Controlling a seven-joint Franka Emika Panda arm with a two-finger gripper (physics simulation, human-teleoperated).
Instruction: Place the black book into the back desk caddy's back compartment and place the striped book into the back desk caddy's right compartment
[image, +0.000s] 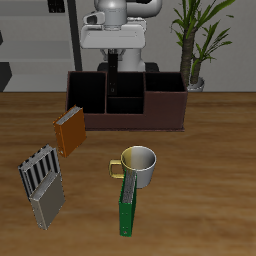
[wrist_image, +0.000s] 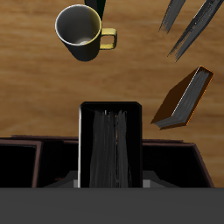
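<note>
We hold the black book (wrist_image: 111, 149) upright in the end effector (image: 114, 66) above the back desk caddy (image: 165, 112), ready to lower it into the back compartment (image: 122, 87); the striped book (image: 40, 170) waits on the tabletop (image: 210, 190) at eight o'clock.

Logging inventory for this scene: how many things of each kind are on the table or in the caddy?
Books: 5 (black book, striped book, speckled grey book, orange-brown book, green book)
Mugs: 1 (mug)
Desk caddies: 1 (back desk caddy)
Total: 7
</note>
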